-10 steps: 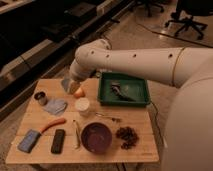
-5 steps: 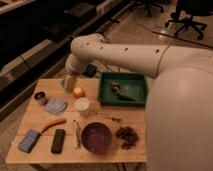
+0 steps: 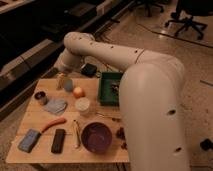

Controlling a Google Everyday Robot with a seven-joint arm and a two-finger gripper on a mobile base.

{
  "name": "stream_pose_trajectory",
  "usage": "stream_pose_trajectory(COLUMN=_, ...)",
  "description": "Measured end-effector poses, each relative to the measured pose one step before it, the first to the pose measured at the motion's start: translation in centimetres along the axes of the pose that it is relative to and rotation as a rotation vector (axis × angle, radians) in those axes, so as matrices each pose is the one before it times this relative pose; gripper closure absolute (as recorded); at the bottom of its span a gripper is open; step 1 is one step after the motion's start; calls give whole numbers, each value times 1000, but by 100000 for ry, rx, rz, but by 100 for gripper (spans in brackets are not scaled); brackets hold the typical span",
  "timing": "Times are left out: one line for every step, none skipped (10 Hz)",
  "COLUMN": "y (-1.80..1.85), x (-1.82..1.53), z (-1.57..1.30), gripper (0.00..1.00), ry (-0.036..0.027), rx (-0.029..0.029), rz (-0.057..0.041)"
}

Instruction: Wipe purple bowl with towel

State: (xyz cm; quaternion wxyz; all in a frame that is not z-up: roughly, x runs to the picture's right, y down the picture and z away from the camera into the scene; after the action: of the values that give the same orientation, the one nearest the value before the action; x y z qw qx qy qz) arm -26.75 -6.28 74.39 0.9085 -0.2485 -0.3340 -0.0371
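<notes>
Purple bowl (image 3: 96,137) sits upright at the front edge of the wooden table (image 3: 31,118), right of centre, nothing visible inside it. Towel (image 3: 55,106) lies crumpled on the left half of the table, well apart from the bowl, just beside a small dark cup (image 3: 40,97). Gripper (image 3: 64,81) hangs over the back-left part of the table, behind the towel and not touching it; jaws spread wide with nothing between them. Orange fruit (image 3: 78,92) and white cup (image 3: 83,106) stand between the towel and the green tray (image 3: 107,95). Along the front left are a blue sponge (image 3: 29,140), a black block (image 3: 58,140) and an orange-red carrot-like piece (image 3: 53,123).
</notes>
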Motion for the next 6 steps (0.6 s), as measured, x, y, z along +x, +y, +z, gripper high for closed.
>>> stream_pose_trajectory(y=110, x=93, z=1052, gripper=20, ry=1819, rx=-1271, rz=-627)
stream_pose_trajectory(y=94, x=446, z=1438, gripper=20, ry=2174, rx=-1242, rz=-262)
stream_pose_trajectory(y=20, x=522, z=2055, gripper=20, ry=2462, rx=-1584, rz=-420)
stream_pose_trajectory(y=23, x=-27, z=1863, gripper=20, ry=1598, rx=-1556, rz=-558)
stream_pose_trajectory(y=45, x=40, z=1577, gripper=20, ry=1730, rx=-1502, rz=-457)
stream_pose_trajectory(y=-31, x=186, z=1390, gripper=20, ry=1766, rx=-1231, rz=-90)
